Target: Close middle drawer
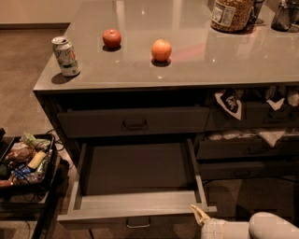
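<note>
The middle drawer [135,205] is pulled far out below the counter, a long, plain, empty box. Its flat front faces me at the bottom, with a small pull handle [138,223] at centre. My gripper [200,215] is at the bottom right. Its tan fingers are wide open and empty, with their tips at the right end of the drawer front. The white arm [254,228] runs off to the lower right.
The top drawer [135,122] is closed above. On the counter [196,60] are a soda can [65,56], an apple [111,38], an orange [161,50] and a jar [230,14]. Right-hand drawers [247,149] hold snack bags. A black tray of snacks [23,161] stands at the left.
</note>
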`<move>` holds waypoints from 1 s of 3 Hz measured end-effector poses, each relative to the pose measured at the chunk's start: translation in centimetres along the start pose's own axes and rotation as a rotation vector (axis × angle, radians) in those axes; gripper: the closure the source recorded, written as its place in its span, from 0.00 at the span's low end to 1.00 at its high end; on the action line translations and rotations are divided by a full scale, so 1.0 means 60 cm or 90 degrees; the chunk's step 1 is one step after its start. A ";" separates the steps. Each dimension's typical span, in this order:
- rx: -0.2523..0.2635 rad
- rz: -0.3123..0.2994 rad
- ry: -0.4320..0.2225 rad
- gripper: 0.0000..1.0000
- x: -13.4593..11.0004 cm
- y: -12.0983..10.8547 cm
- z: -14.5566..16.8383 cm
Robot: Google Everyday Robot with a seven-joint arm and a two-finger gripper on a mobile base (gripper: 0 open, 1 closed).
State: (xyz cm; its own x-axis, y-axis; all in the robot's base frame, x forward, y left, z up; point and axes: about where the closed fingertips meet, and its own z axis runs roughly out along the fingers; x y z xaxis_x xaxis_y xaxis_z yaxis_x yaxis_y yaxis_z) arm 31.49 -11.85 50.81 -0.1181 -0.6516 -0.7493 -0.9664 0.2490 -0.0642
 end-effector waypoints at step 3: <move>-0.002 0.003 -0.003 0.65 0.003 0.003 0.006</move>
State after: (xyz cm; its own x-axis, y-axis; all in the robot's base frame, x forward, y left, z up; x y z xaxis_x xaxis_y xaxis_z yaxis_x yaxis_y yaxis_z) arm 31.40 -11.69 50.41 -0.1219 -0.6464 -0.7532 -0.9666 0.2497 -0.0578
